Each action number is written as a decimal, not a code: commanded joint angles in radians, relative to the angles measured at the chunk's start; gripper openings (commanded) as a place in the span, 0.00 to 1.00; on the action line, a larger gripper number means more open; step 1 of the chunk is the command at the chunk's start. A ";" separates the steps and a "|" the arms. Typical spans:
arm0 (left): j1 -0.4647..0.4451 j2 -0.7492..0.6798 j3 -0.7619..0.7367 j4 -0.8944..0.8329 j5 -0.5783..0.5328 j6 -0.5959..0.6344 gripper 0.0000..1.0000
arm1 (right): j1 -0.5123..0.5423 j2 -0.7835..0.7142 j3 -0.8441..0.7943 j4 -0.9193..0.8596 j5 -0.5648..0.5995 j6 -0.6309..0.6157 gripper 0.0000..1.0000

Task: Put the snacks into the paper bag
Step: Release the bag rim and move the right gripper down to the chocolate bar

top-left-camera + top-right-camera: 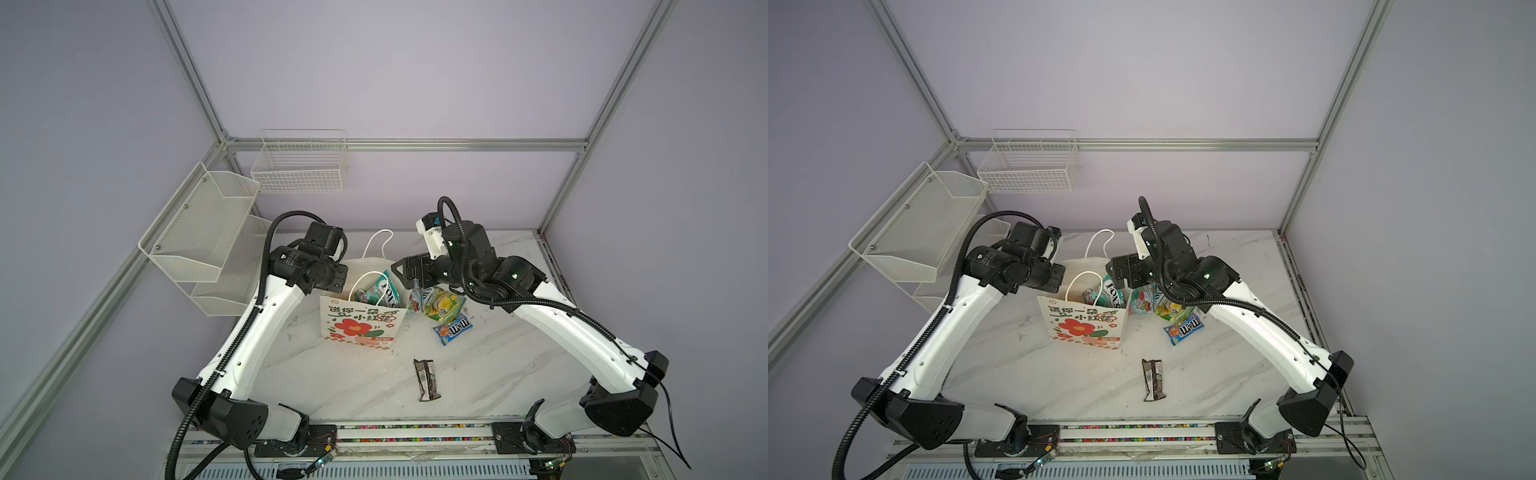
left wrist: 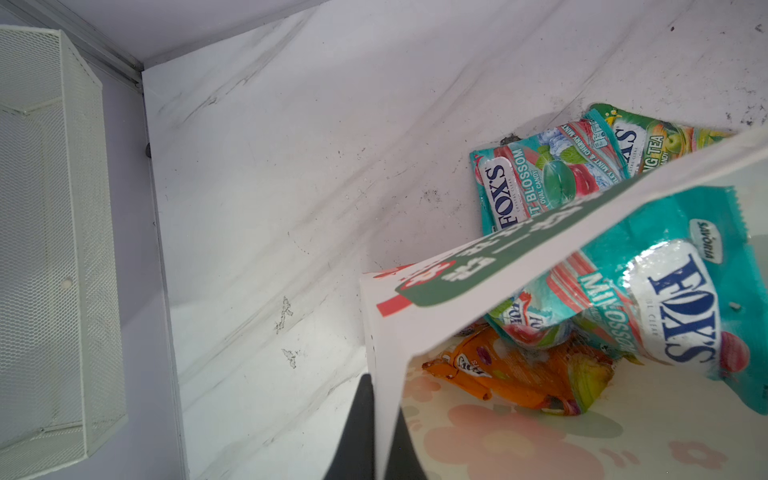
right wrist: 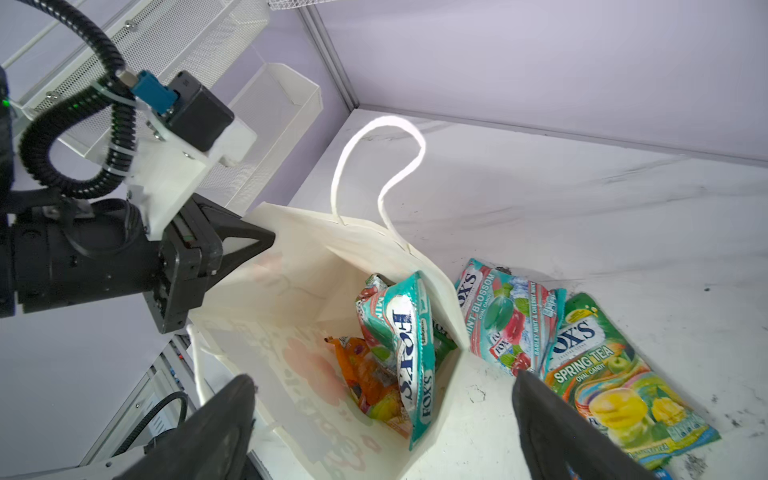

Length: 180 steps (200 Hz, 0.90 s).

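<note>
While left gripper (image 3: 266, 240) pinches the paper bag (image 1: 361, 328) and right gripper (image 1: 400, 272) gapes empty, teal packet (image 3: 409, 332) and orange packet (image 3: 361, 370) sit inside; FOX'S pair (image 3: 503, 316), m&m's packet (image 1: 454, 329), brown wrapper (image 1: 428, 380) lie outside.

Both top views: high, far off, looking steeply down over my whole tabletop (image 1: 478, 374) (image 1: 1204, 374). Wrist cameras: close behind my jaws, facing past them; both share the open mouth of the paper bag (image 2: 457, 324) (image 3: 299, 282).
</note>
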 commanded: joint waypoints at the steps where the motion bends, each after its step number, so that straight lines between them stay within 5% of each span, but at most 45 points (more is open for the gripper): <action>1: 0.006 -0.014 0.084 0.034 -0.016 0.022 0.00 | 0.002 -0.058 -0.055 -0.014 0.129 -0.011 0.97; 22: 0.006 -0.013 0.115 0.019 -0.031 0.027 0.00 | 0.003 -0.107 -0.106 -0.030 0.236 0.017 0.97; 69: 0.006 -0.003 0.210 -0.031 -0.075 0.051 0.00 | 0.003 -0.160 -0.224 -0.029 0.261 0.027 0.97; 180: 0.002 0.053 0.239 -0.047 -0.084 0.047 0.00 | 0.003 -0.254 -0.563 0.009 0.107 0.110 0.97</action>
